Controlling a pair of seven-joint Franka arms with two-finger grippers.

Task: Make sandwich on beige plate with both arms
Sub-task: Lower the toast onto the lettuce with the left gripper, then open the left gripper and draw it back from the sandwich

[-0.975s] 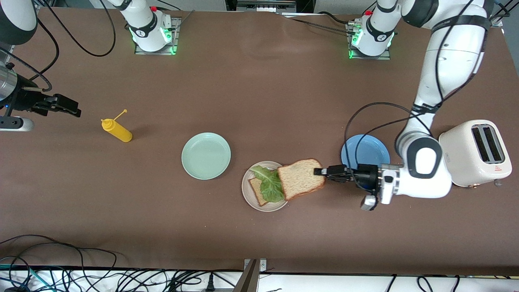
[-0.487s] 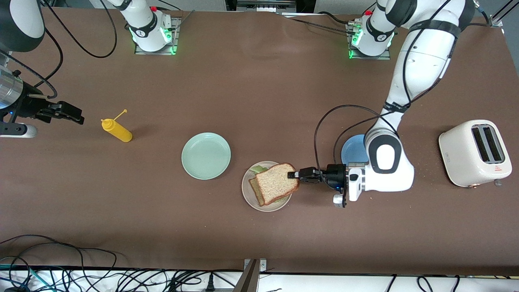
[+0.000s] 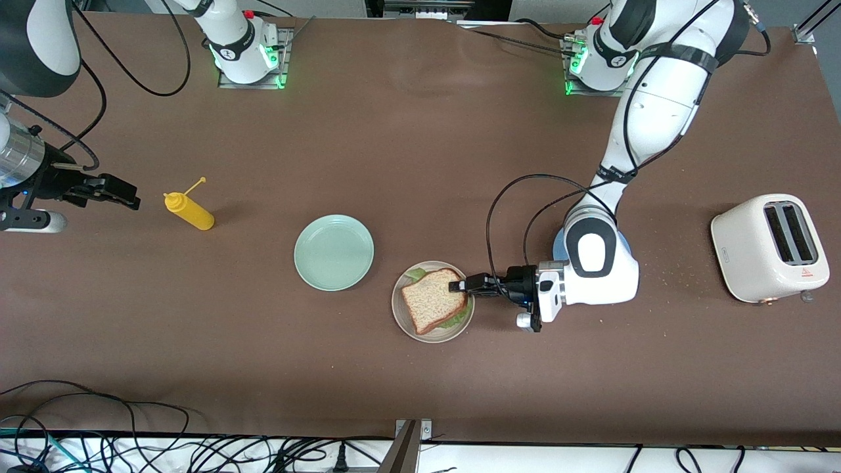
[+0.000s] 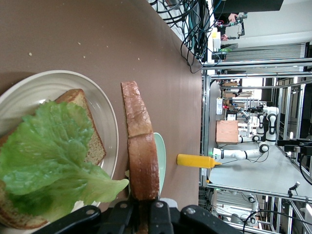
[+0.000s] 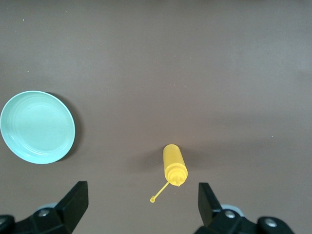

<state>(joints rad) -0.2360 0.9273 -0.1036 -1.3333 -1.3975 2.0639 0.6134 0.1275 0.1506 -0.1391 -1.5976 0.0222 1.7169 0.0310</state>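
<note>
So the left gripper [image 3: 458,286] is clamped on the top bread slice [image 3: 433,299], holding it over the lettuce [image 4: 46,161] and bottom slice [image 4: 80,122] on the beige plate [image 3: 402,314]. Right gripper [image 3: 121,192] hangs wide open near the mustard bottle [image 3: 189,211], just waiting.

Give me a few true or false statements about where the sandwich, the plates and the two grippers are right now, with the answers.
1. The left gripper is shut on the top bread slice over the beige plate. True.
2. The lettuce leaf lies on the mint-green plate. False: it lies on the lower bread slice on the beige plate.
3. The right gripper holds the yellow mustard bottle. False: it is open, above the bottle.
4. The toaster stands toward the left arm's end of the table. True.
</note>
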